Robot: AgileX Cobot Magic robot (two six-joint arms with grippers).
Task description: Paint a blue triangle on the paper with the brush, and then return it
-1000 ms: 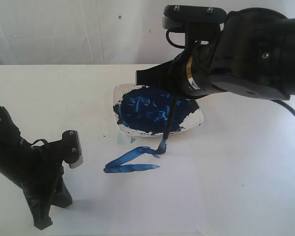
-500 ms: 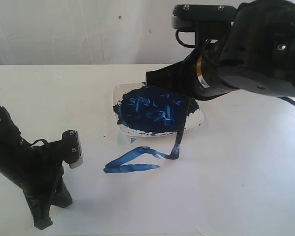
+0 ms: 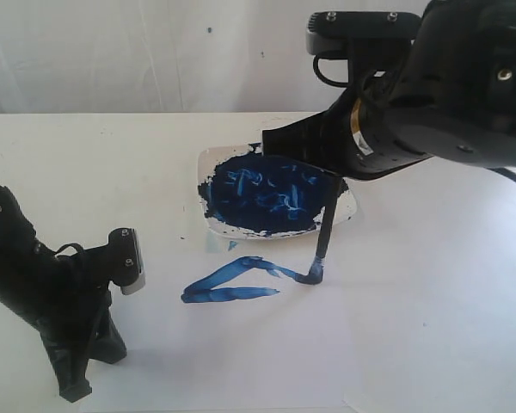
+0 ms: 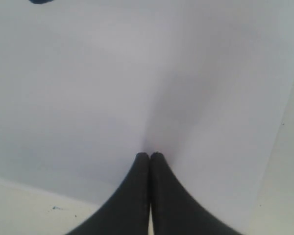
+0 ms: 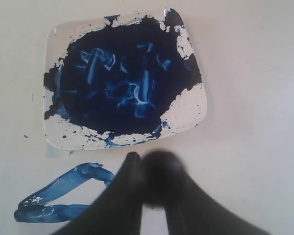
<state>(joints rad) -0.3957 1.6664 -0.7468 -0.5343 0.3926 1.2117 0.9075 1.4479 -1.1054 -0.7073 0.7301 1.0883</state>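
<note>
white tabletop before a pale wall, carrying the paper. the right gripper is clenched on the brush. the left gripper has its jaws pressed together with nothing between them, tips over bare paper near the sheet's edge. a square dish, smeared with dark blue paint, lies just beyond the right jaws. the blue triangle lies on the paper between the two pairs of jaws: three streaky strokes meeting at two corners, open at the brush end. the brush hangs slightly tilted beneath the right jaws, its bristle tip touching the paper at the end of the right-hand stroke.
</note>
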